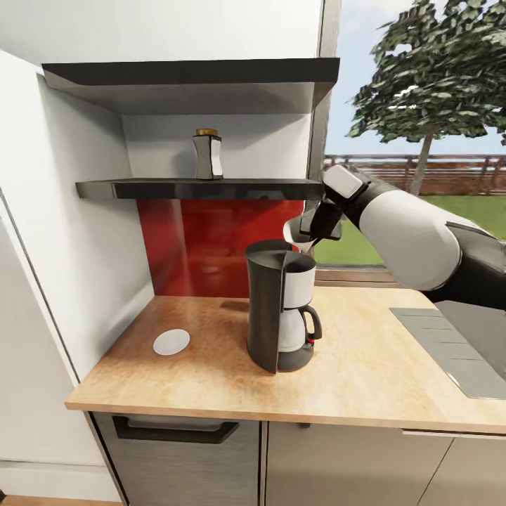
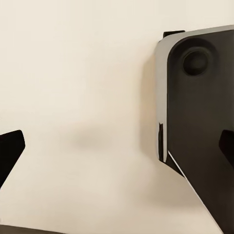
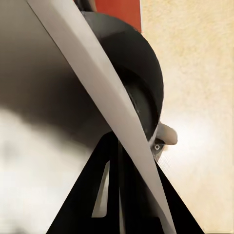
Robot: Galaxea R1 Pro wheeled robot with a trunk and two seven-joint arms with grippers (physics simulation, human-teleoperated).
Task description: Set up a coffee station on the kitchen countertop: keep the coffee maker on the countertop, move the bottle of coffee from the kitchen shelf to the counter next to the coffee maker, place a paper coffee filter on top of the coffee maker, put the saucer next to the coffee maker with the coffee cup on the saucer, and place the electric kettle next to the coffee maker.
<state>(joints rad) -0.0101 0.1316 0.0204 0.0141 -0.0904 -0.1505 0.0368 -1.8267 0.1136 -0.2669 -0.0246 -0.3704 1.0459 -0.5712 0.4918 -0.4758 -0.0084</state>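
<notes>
One right end effector (image 1: 309, 232) grips the paper coffee filter (image 1: 294, 232) just above the coffee maker (image 1: 281, 316).

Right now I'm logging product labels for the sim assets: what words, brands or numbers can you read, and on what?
None can be read.
Bottle of coffee on the kitchen shelf: its grey label is too small and blurred to read.
Coffee maker: small red mark at its base, no legible text.

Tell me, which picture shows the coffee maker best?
The head view: the whole coffee maker stands upright on the countertop, carafe and handle plain to see. The right wrist view catches just its dark rounded top from above, partly behind the white filter in the pincer.
</notes>
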